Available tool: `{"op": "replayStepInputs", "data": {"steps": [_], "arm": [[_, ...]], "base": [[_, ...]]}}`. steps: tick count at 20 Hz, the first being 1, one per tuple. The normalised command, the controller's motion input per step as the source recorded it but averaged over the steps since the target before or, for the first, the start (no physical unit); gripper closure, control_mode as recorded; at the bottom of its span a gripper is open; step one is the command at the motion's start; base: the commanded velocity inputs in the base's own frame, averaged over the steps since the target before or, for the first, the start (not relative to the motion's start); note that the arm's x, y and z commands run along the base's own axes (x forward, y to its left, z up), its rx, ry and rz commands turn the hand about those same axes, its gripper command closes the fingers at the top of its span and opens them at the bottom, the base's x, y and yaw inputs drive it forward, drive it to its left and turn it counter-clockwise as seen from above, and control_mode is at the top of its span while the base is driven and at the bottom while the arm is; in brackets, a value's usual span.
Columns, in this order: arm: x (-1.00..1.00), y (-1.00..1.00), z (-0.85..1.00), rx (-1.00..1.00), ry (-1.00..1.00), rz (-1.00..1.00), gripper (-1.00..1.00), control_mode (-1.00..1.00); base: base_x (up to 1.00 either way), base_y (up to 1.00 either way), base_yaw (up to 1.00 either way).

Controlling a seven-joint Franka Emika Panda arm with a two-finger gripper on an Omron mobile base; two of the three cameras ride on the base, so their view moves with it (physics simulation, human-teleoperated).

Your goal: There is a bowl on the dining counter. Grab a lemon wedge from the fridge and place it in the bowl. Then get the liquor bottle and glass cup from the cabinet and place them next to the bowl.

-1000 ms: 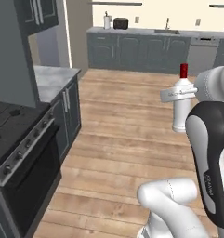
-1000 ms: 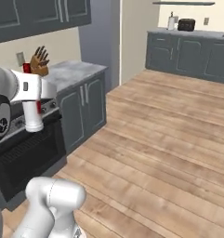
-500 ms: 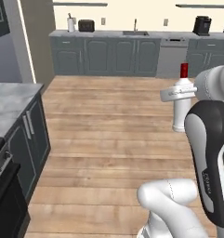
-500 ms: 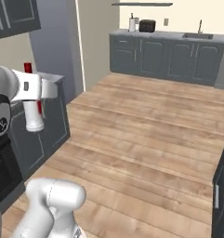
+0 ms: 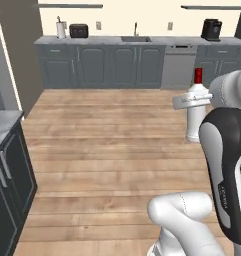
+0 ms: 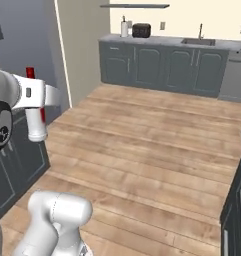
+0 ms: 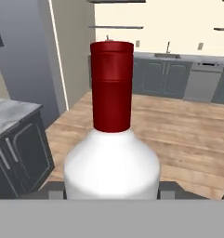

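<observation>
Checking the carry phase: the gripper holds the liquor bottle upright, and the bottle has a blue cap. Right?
Not quite. The gripper does hold the liquor bottle upright, but its cap is red, not blue. The hand view shows the red cap most clearly, above the white body.

The bottle (image 7: 112,173) has a smooth, matt whitish body and a red cap; the floor (image 5: 112,150) is pale wood planks; the worktop (image 7: 11,114) is grey marbled stone.

Both base cameras look forward from behind the arm across the wood floor (image 5: 107,150) to the far sink wall (image 6: 199,42), while the hand camera sits close behind the bottle (image 7: 112,158), facing likewise.
</observation>
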Motion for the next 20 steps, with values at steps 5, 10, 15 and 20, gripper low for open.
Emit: {"op": "replayStepInputs", "data": {"steps": [5, 10, 15, 20], "arm": [[0.00, 0.00, 0.00, 0.00, 0.00, 0.00, 1.00, 1.00], [0.00, 0.00, 0.00, 0.00, 0.00, 0.00, 1.00, 1.00], [0.00, 0.00, 0.00, 0.00, 0.00, 0.00, 1.00, 1.00], [0.00, 0.00, 0.00, 0.00, 0.00, 0.00, 1.00, 1.00]], "base": [[1.00, 0.00, -0.15], [1.00, 0.00, -0.18], [1.00, 0.00, -0.28], [1.00, 0.00, -0.42]]}}
